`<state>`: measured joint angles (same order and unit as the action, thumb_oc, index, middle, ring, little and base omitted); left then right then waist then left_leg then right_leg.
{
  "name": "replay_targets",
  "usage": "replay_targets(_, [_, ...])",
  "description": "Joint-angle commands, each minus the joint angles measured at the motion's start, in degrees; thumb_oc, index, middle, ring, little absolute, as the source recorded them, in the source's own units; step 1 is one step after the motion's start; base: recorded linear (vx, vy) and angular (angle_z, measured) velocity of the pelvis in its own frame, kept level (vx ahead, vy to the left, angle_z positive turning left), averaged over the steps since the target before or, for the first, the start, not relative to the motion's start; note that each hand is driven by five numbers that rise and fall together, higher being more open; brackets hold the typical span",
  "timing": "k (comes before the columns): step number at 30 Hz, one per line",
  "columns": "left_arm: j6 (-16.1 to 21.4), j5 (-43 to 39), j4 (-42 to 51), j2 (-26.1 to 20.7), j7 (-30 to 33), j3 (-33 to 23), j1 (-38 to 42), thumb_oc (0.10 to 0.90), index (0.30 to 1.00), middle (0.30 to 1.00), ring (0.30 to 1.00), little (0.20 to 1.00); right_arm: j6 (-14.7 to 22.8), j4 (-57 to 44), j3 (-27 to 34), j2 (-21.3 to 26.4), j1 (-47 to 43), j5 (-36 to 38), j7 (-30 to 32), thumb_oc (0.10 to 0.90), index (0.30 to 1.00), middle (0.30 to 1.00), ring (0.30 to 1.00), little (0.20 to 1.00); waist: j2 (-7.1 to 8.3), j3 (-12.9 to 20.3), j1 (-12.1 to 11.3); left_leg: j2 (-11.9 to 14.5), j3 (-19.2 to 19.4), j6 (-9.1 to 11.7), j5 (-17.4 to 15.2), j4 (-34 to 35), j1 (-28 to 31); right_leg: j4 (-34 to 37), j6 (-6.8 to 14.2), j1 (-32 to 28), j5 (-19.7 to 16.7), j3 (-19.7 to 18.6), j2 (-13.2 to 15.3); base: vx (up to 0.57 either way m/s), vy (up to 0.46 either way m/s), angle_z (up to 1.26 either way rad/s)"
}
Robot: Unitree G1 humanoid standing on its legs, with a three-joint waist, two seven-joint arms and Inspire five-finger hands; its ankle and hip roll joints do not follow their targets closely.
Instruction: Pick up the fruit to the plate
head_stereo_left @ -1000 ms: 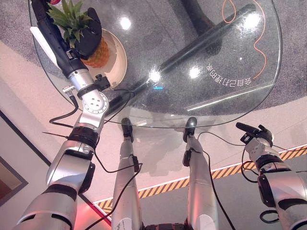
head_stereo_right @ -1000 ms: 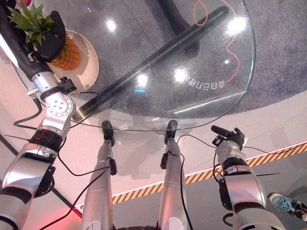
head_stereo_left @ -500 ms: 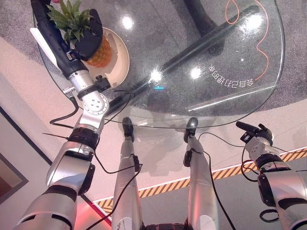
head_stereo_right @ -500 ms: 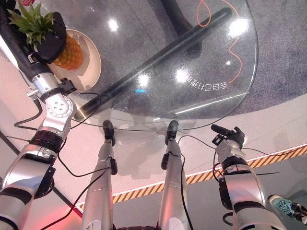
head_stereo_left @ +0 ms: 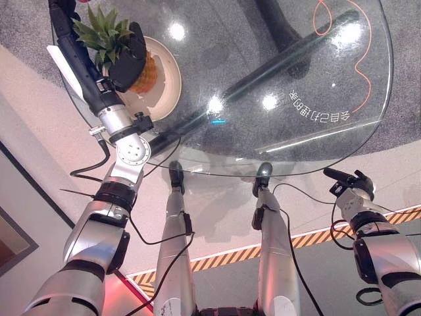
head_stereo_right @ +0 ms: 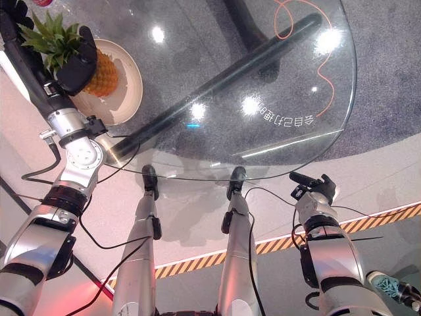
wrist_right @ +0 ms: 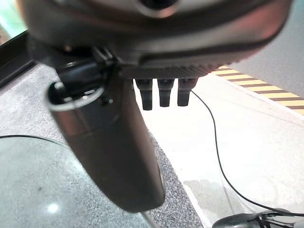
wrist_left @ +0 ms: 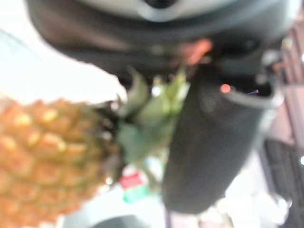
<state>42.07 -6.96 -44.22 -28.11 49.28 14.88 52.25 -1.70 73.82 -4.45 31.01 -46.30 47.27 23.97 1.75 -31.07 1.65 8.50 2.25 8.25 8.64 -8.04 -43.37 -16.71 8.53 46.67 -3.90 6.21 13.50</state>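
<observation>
the left hand [head_stereo_left: 128, 59] is open around the pineapple's leaves, with the fruit on the plate [head_stereo_left: 166, 89] at the glass table's [head_stereo_left: 316, 72] near left edge. the right hand [head_stereo_right: 314, 187], fingers relaxed and empty, hangs below the rim. nothing else obstructs the plate.

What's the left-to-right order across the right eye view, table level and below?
Left hand open beside the pineapple → plate → glass table → white print on the glass → orange line on the glass; lower right, off the table, right hand.
</observation>
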Motion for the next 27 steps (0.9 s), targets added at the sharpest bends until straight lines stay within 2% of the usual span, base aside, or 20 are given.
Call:
replay_targets(1, [6.6,2.5,4.0,-2.8,2.4,-3.4,3.4,0.800,0.900,0.900,0.900,0.900,2.1,2.2,0.0,2.7,3.4,-0.7,3.9,0.800,0.900,0.900,0.900,0.900,1.74,1.3,-1.9,-2.0,-0.7,-1.3,-7.5,-6.8,-1.9,3.3,-0.2,-1.6,-0.8,3.4,-2.0,0.00,0.000,0.00])
replay_targets(27, [8.7,4.9,11.1,-1.7,4.0,-5.9,-2.4,0.800,0.900,0.900,0.900,0.900,2.4,1.4,1.2,2.7,5.0,-0.5,4.3,0.800,0.900,0.900,0.900,0.900,0.91,1.3,-3.1,-2.4,-1.3,-1.6,-8.0,-6.7,-1.7,3.4,-0.1,-1.9,-0.5,4.0,-1.5,0.00,0.000,0.00])
